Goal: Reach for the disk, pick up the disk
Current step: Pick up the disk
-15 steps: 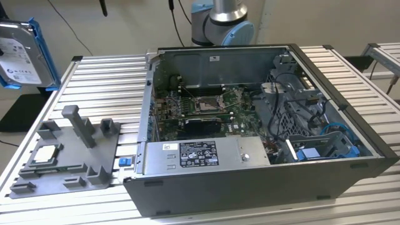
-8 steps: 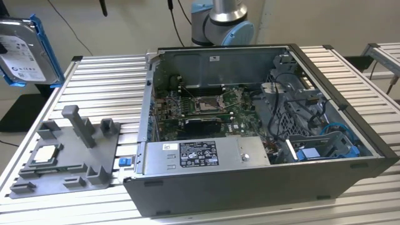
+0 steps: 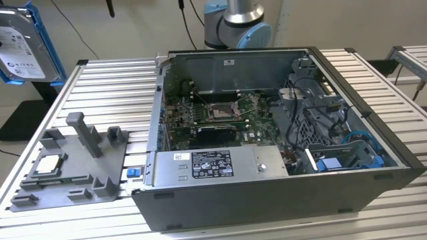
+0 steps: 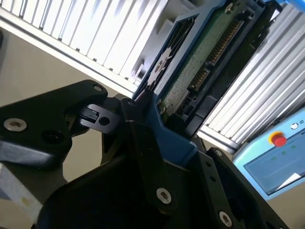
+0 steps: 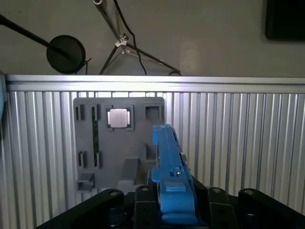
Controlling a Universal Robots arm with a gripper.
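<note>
Both steps look done. The gripper (image 5: 174, 193) is clamped on the disk (image 5: 167, 152) by its blue edge rail, with 1 black finger on each side of it in both wrist views. In the exterior view the disk hangs high at the far left, clear of the slatted table (image 3: 113, 85). It is above the grey fixture (image 5: 114, 148) holding the CPU chip (image 5: 118, 118), well apart from the open computer case (image 3: 267, 200).

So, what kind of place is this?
Probably a robotics lab bench for computer assembly: an open grey metal computer case on a slatted aluminium table, a grey plastic parts fixture, and the gripper holding the silver blue-railed disk.
</note>
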